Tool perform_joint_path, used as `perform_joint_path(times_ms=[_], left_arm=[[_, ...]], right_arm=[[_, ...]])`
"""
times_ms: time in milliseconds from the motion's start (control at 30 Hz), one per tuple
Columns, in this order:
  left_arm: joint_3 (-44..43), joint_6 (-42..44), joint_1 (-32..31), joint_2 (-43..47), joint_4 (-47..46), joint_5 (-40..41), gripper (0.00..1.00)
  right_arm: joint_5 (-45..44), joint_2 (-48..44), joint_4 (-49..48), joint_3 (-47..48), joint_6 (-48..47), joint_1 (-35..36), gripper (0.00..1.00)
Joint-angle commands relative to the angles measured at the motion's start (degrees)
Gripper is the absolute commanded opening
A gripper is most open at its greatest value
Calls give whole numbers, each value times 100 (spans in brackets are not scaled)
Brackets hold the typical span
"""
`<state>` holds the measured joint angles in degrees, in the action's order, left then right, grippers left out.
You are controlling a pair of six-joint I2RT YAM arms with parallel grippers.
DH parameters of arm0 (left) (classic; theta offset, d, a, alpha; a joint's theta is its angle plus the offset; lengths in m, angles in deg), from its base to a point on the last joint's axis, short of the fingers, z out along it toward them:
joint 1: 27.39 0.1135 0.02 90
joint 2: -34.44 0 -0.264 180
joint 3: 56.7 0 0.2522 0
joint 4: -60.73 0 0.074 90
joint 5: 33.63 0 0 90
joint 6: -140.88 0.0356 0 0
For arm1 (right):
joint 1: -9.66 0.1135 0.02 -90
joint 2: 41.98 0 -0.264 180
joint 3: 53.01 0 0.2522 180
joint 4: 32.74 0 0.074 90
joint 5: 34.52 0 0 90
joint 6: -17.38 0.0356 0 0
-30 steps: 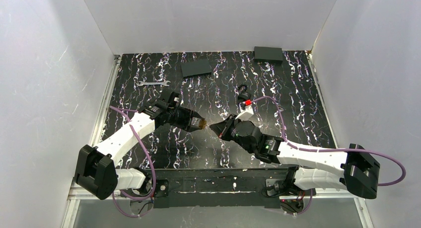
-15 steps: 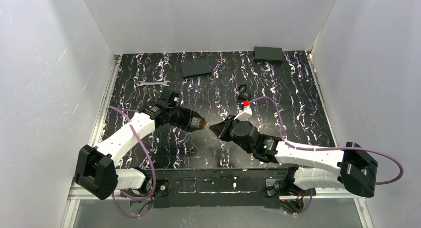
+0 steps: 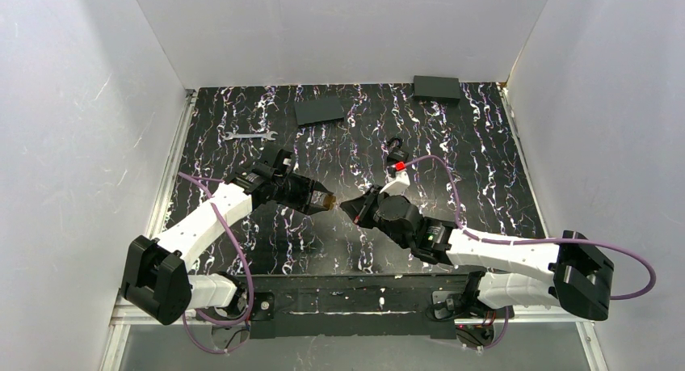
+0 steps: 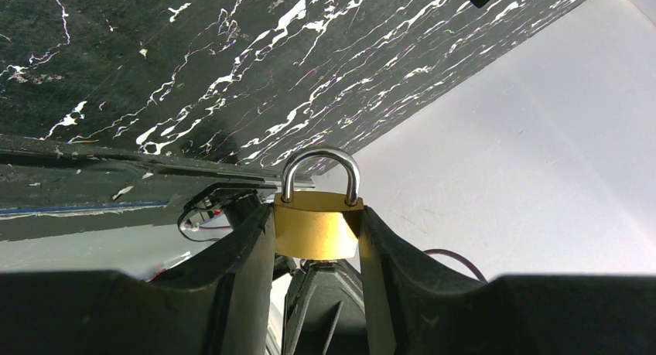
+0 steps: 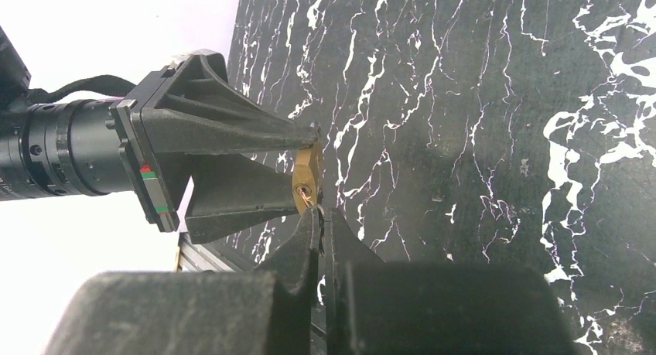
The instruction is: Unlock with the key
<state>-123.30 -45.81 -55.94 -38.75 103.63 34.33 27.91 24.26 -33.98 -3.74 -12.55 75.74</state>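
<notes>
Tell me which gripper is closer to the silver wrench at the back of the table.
Left. The left gripper holds the brass padlock front-right of the wrench; the right gripper, pinching the key at the padlock, is farther right.

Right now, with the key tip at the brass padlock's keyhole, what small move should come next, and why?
Probably ease the right end effector straight forward to seat the small silver-bladed key deeper. Its tip sits at the keyhole of the brass padlock, which the left end effector clamps, and the silvery shackle is closed.
</notes>
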Motion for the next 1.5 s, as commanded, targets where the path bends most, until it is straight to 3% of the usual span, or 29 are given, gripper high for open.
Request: perform_joint_path(times_ms=[0, 600, 1133, 1467], left_arm=[[-42, -4, 34, 94, 52, -55, 0], [-71, -8, 34, 15, 64, -38, 0], [-218, -27, 34, 40, 481, 394, 0], [-187, -185, 34, 154, 628, 620, 0]], right_arm=[[-261, 15, -108, 255, -72, 27, 1], [-146, 223, -124, 388, -19, 27, 1], [-543, 768, 1738, 1467, 562, 85, 1], [-872, 1004, 2276, 1874, 798, 269, 1]])
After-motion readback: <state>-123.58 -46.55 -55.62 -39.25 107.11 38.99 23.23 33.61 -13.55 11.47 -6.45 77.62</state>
